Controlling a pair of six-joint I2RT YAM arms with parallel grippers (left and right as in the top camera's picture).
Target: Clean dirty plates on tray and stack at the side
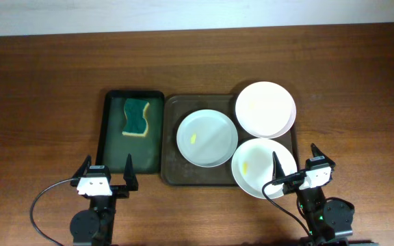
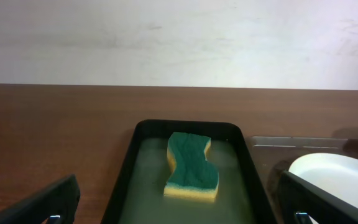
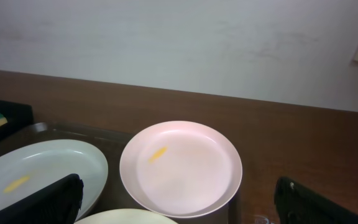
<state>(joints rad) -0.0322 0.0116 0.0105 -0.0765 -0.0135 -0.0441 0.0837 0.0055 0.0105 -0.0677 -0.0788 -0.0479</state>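
Note:
Three white plates lie on the dark brown tray [image 1: 172,171]. The middle plate [image 1: 206,137] has a small yellow smear. The far right plate [image 1: 265,108] overhangs the tray's right rim and shows a faint smear in the right wrist view [image 3: 180,168]. The near right plate [image 1: 255,167] has a yellow smear. A green and yellow sponge [image 1: 136,117] lies in the dark green tray [image 1: 111,130]; it also shows in the left wrist view [image 2: 192,166]. My left gripper [image 1: 107,175] is open and empty at the green tray's near end. My right gripper [image 1: 296,167] is open and empty over the near right plate's right edge.
The brown wooden table [image 1: 40,102] extends to the left and right of both trays. A pale wall runs along the table's far edge [image 2: 179,43].

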